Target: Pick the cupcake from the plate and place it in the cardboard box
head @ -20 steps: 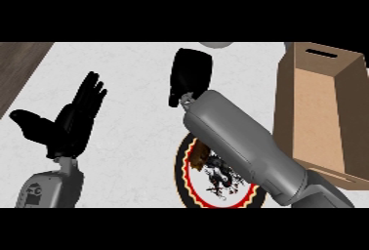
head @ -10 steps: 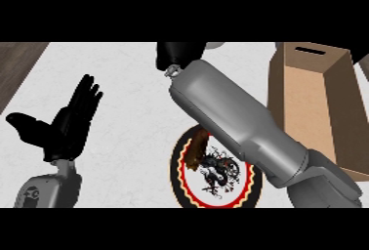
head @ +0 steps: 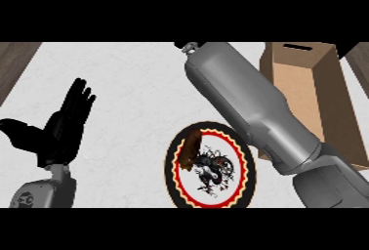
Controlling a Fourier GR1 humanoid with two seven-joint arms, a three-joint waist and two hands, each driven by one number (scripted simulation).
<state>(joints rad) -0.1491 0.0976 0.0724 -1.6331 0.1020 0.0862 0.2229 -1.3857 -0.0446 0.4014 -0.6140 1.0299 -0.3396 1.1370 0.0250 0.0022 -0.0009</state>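
A brown cupcake (head: 189, 150) lies at the upper-left rim of the round plate (head: 243, 171), which has a red and black border and a dark picture in the middle. The open cardboard box (head: 302, 97) stands at the upper right. My right forearm (head: 245, 102) runs from the lower right over the plate's upper-right edge to the view's top. Only the wrist shows there; the right hand itself is out of sight. My left hand (head: 61, 139) rests open at the left, fingers up, well apart from the plate.
The counter's pale top (head: 137, 83) spreads between my left hand and the right forearm. A dark wooden strip (head: 14, 58) shows at the upper-left corner. The box's left side is partly hidden behind the forearm.
My right arm has stretched farther up the view and its hand has passed beyond the top edge. The cupcake on the plate's rim still shows. The left hand has stayed put.
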